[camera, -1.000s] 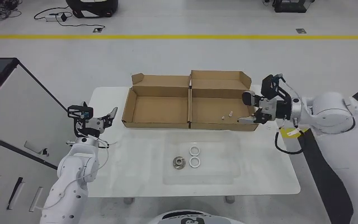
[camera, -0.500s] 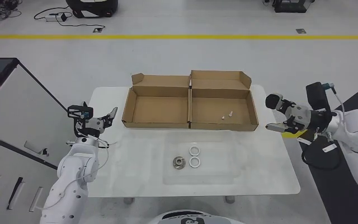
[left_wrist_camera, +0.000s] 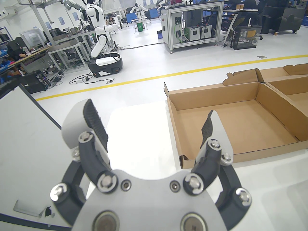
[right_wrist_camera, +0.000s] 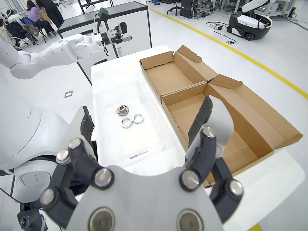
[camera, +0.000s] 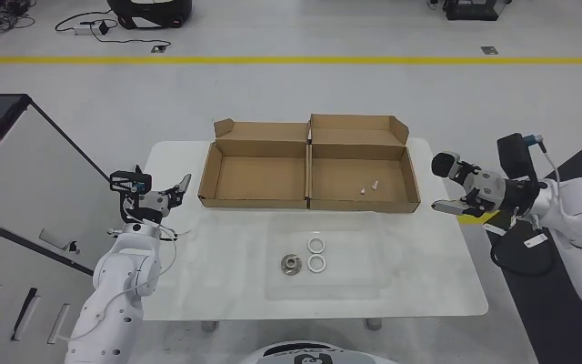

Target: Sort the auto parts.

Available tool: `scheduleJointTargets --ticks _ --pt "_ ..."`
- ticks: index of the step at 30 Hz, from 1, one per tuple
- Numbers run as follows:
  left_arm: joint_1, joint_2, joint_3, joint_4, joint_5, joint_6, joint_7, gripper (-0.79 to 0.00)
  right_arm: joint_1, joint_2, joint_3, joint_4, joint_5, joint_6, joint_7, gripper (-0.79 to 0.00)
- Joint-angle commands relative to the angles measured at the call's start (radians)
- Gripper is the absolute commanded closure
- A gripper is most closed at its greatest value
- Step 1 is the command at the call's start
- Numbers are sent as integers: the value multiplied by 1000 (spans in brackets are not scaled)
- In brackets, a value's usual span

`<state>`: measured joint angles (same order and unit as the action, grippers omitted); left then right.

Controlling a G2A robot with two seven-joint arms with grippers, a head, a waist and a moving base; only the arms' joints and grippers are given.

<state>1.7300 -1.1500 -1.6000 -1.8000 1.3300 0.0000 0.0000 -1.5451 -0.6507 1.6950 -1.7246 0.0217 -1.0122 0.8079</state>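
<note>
A metal flanged hub (camera: 290, 264) (right_wrist_camera: 122, 110) and two white rings (camera: 316, 246) (camera: 317, 264) (right_wrist_camera: 126, 122) lie on the white table (camera: 409, 264) in front of two open cardboard boxes. The left box (camera: 255, 177) (left_wrist_camera: 240, 121) holds nothing. Two small white parts (camera: 368, 187) lie in the right box (camera: 341, 177) (right_wrist_camera: 243, 131). My left gripper (camera: 156, 193) (left_wrist_camera: 151, 121) hangs open at the table's left edge, apart from everything. At the table's right edge my right gripper (camera: 446, 187) (right_wrist_camera: 146, 108) is open too, nothing between its fingers.
A clear plastic sheet (camera: 364, 273) lies under the hub and rings. A grey panel (camera: 45, 182) stands off the table's left side. The box flaps (camera: 355, 123) stand up at the back.
The right gripper pulled back from over the right box's right end to the table's right edge, then held still. The left arm and the parts have not moved.
</note>
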Motion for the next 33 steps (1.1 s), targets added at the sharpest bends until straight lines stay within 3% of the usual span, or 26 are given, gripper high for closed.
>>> scheduleJointTargets --ticks 1,7,11,18,23,33 --pt "0 0 0 0 0 0 0 -785 0 0 0 0 0 0 0 -785" --pt "-4 0 -1 -8 5 -5 6 -785 0 0 0 0 0 0 0 -785" --pt "-21 10 -11 -53 93 -106 -27 -785 0 0 0 0 0 0 0 -785" --pt "-90 30 -8 -192 132 -407 -299 -785 0 0 0 0 0 0 0 -785" --pt "-185 43 23 -257 133 -610 -501 -785 0 0 0 0 0 0 0 -785" --pt "-408 51 193 -230 60 -851 -788 -785 0 0 0 0 0 0 0 -785"
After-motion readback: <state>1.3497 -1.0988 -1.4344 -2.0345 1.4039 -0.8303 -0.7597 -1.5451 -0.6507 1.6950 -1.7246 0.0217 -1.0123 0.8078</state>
